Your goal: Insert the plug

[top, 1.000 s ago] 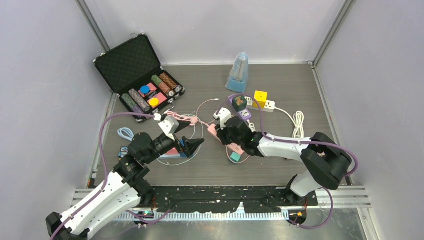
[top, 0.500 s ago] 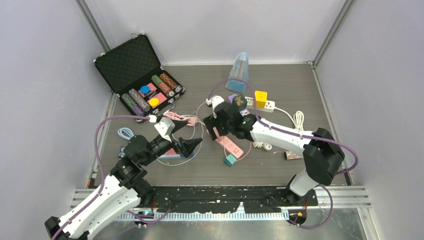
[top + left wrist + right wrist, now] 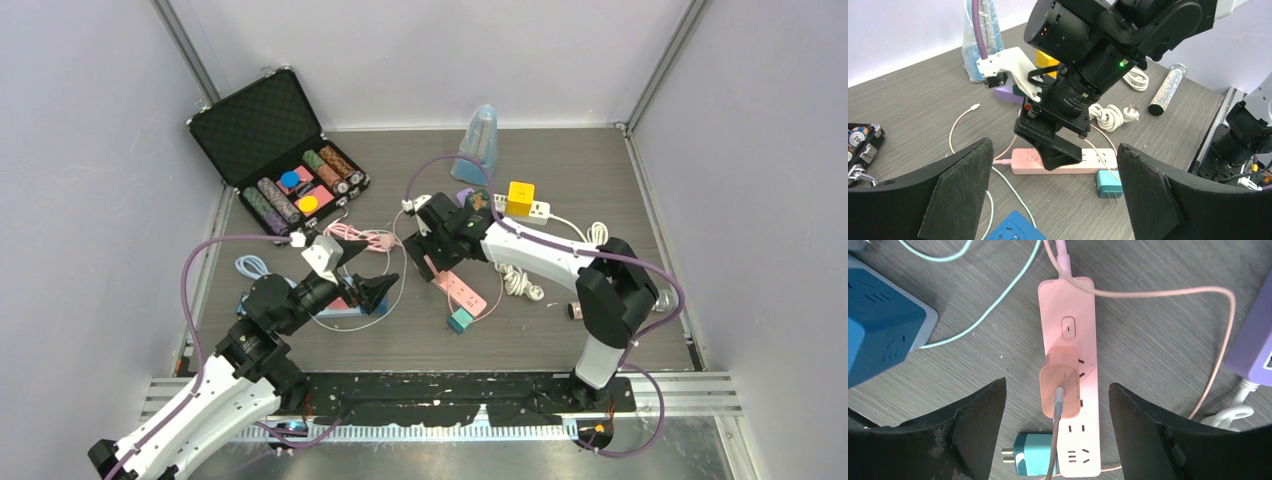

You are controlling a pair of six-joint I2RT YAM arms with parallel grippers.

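The pink plug (image 3: 1060,390) sat in the pink power strip (image 3: 1068,300), in the socket just below the switch. It looked seated, though its pins were hidden. The right fingers (image 3: 983,410) stood wide apart on either side above it, holding nothing. I judged the insertion done, but the right fingers were closing again. The left fingers (image 3: 963,185) were spread wide too, empty, near a blue socket cube (image 3: 878,315). 1 teal plug (image 3: 1030,460) lay loose on the table (image 3: 600,180) just beside the strip's end. The plug's own cable ran between the right fingers and might snag; a purple adapter (image 3: 1253,340) sat close by.
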